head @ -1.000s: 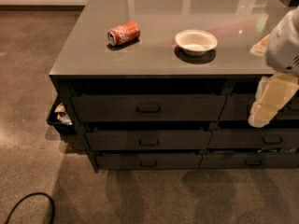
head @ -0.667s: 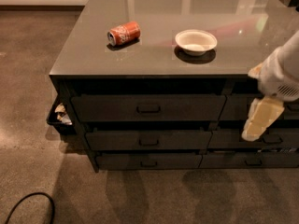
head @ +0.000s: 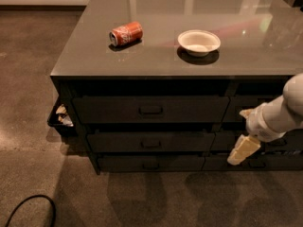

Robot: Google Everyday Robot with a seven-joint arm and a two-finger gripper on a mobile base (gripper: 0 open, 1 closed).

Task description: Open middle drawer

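The wide dark grey-black middle drawer (head: 118,142), below the glossy grey worktop (head: 85,60), sits shut, its small loop handle (head: 151,144) untouched. Well to its right, the cream claw (head: 244,149) has sunk to drawer height and drifted left. It holds nothing, and it is fully open. The approach looks underway.

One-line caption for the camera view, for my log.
Gripper low to the right of the shut middle drawer, away from its handle; tipped can and bowl on the counter.
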